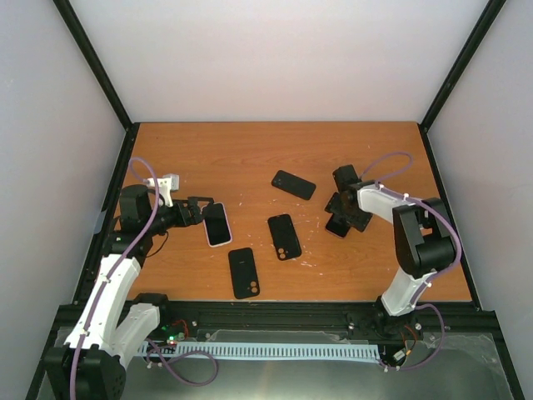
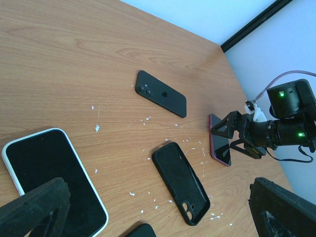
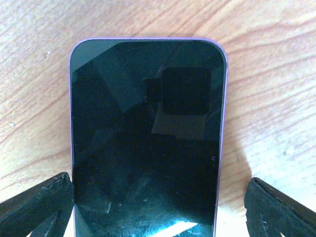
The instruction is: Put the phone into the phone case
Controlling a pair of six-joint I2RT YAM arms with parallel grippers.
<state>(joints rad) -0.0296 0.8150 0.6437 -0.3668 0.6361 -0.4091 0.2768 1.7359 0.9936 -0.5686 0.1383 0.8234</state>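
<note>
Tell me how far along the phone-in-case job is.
Nothing is done: the black phone case looks empty on the wooden table. In hand: the open right tool straddles the purple-rimmed phone, lying flat. The open left tool sits by the white-rimmed phone. To do: gripping, carrying, seating a phone.

No text, brand, number or sign can be read in any view, except an Apple logo on the back of the black phone near the table's middle. The purple-edged black-screened phone [image 3: 148, 138], the white-edged black-screened phone [image 2: 54, 182] and the matte black phone case [image 2: 180, 182] show no legible marking.
</note>
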